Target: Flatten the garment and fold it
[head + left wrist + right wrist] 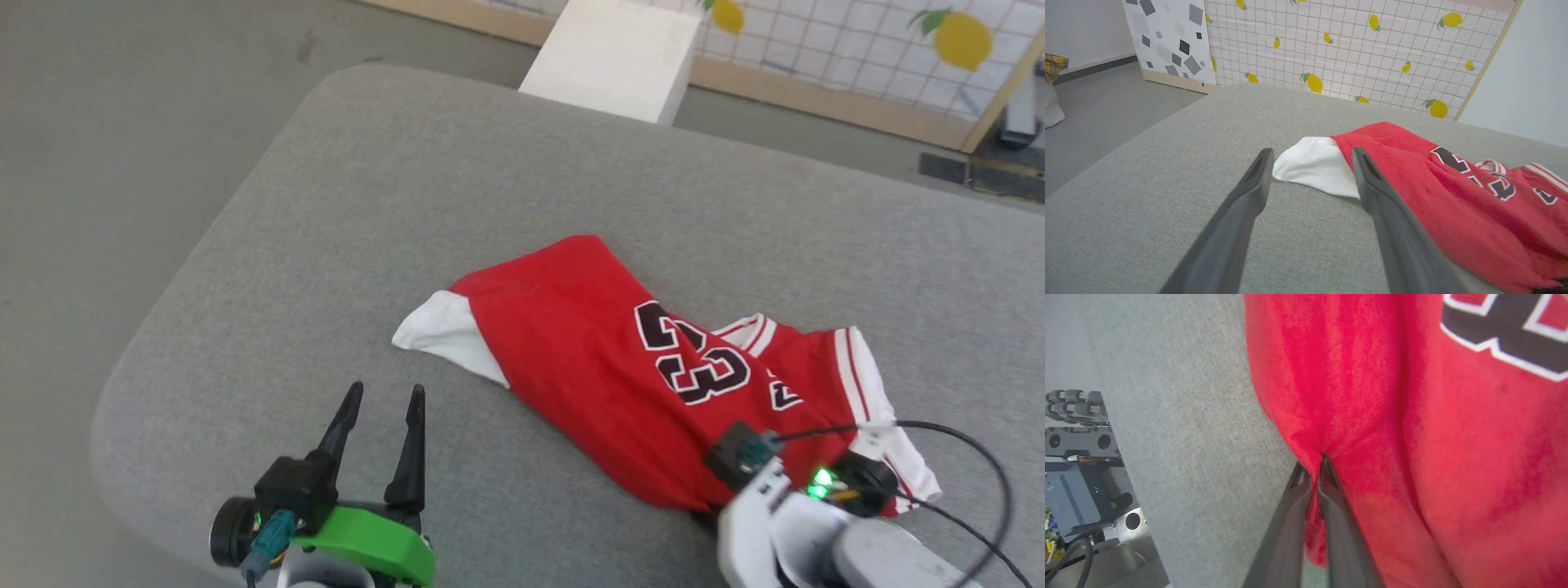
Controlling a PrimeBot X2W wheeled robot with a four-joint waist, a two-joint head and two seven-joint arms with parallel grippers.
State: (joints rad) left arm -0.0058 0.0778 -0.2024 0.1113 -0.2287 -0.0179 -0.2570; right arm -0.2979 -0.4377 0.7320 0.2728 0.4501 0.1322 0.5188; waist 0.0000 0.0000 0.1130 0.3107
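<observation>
The garment (604,359), a red jersey with white sleeves and a black number 23, lies crumpled and half folded on the grey cushion (343,204). My right gripper (1312,465) is shut on a pinch of the garment's (1412,437) red near edge, the fabric bunched between its fingers; in the head view that wrist sits over the garment's near right part. My left gripper (384,396) is open above bare cushion, just short of the white sleeve (441,331). In the left wrist view the sleeve (1316,165) lies just beyond the open gripper (1310,157), and the garment (1453,196) spreads to the right.
The cushion's rounded left edge (155,327) drops to the grey floor (98,122). A white box (612,57) stands behind the cushion. A lemon-print grid panel (1351,49) lines the back. Part of the robot's base (1081,465) shows beside the cushion's edge.
</observation>
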